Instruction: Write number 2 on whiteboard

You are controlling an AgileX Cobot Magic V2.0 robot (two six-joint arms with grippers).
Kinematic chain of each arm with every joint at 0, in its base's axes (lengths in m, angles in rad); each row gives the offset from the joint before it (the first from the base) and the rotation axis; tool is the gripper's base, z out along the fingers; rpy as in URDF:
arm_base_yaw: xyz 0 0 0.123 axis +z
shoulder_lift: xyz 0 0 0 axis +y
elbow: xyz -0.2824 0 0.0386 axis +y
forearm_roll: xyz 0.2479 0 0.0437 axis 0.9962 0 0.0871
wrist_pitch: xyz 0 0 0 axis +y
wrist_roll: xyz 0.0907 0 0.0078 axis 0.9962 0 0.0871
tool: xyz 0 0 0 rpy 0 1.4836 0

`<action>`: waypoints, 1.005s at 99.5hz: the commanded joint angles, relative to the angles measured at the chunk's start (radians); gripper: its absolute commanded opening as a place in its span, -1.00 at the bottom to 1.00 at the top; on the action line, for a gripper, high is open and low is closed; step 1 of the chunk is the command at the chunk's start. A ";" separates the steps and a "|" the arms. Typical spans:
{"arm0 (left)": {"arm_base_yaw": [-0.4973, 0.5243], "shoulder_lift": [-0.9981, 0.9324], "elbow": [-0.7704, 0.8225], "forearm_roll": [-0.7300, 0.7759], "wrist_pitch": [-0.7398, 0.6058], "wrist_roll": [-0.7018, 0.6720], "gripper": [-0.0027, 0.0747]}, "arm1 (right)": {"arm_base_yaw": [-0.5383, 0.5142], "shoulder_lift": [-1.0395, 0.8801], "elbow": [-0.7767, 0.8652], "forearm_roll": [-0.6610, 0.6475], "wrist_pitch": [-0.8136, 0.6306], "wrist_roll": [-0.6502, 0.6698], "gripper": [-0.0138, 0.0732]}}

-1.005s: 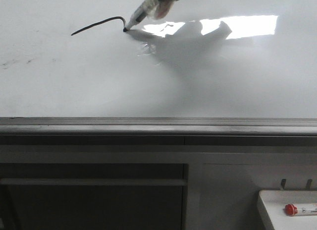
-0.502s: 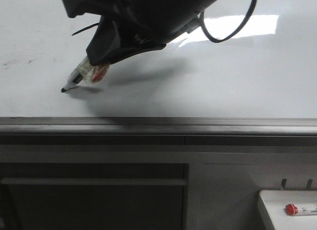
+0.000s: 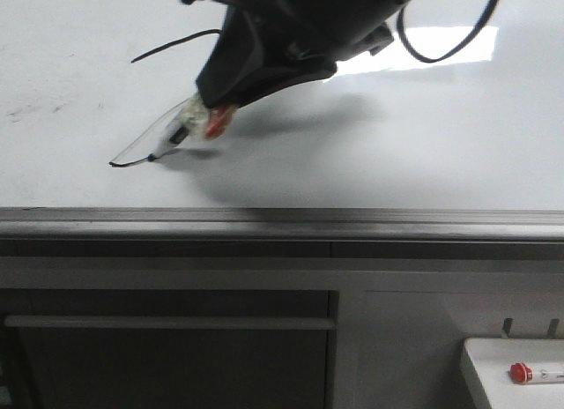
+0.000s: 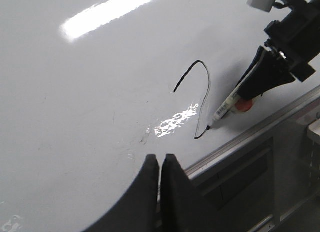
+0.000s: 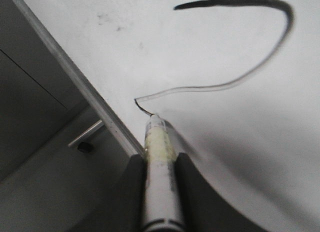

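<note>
The whiteboard (image 3: 423, 145) fills the upper front view. A partly drawn number 2 (image 3: 167, 46) shows on it: a curved top, a long thin diagonal down to the lower left and a short start of the base stroke. It also shows in the left wrist view (image 4: 207, 82) and the right wrist view (image 5: 235, 82). My right gripper (image 3: 216, 105) is shut on a white marker (image 3: 181, 131), whose tip touches the board at the end of the base stroke (image 5: 145, 109). My left gripper (image 4: 160, 159) is shut and empty, hovering off the board to the side.
A grey metal rail (image 3: 282, 219) runs along the board's lower edge. Below it is a dark cabinet with a bar handle (image 3: 167, 322). A small white tray (image 3: 493, 382) at the lower right holds a red-capped marker (image 3: 520, 372).
The right gripper carried the marker from the top curve down-left, drawing the diagonal. It then moved a little right, starting the base stroke.
</note>
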 commanded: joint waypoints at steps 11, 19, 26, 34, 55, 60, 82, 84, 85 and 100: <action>-0.008 0.015 -0.024 -0.013 -0.086 -0.010 -0.98 | -0.161 -0.136 0.060 -0.050 -0.077 -0.005 -0.82; -0.008 0.015 -0.024 -0.013 -0.086 -0.010 -0.98 | -0.237 -0.183 0.110 -0.060 -0.049 -0.005 -0.82; -0.008 0.015 -0.024 -0.013 -0.086 -0.010 -0.98 | -0.294 -0.220 0.148 -0.063 -0.038 -0.005 -0.82; -0.008 0.015 -0.024 -0.013 -0.088 -0.010 -0.98 | -0.334 -0.244 0.173 -0.063 -0.037 -0.005 -0.82; -0.008 0.015 -0.024 -0.013 -0.116 -0.010 -0.98 | -0.346 -0.255 0.177 -0.063 -0.028 -0.005 -0.82; -0.008 0.015 -0.024 -0.013 -0.116 -0.010 -0.98 | -0.346 -0.255 0.177 -0.063 -0.013 -0.005 -0.82; -0.008 0.015 -0.024 -0.021 -0.096 -0.010 -0.98 | -0.265 -0.361 0.040 0.008 0.411 -0.058 -0.82; -0.008 0.015 -0.024 -0.033 -0.093 -0.010 -0.98 | -0.244 -0.387 0.023 0.020 0.436 -0.060 -0.82; -0.008 0.015 -0.024 -0.035 -0.093 -0.010 -0.98 | -0.237 -0.394 0.017 0.022 0.441 -0.060 -0.82; -0.008 0.015 -0.024 -0.160 -0.106 -0.005 -0.98 | -0.092 -0.512 -0.070 0.024 0.362 -0.065 -0.82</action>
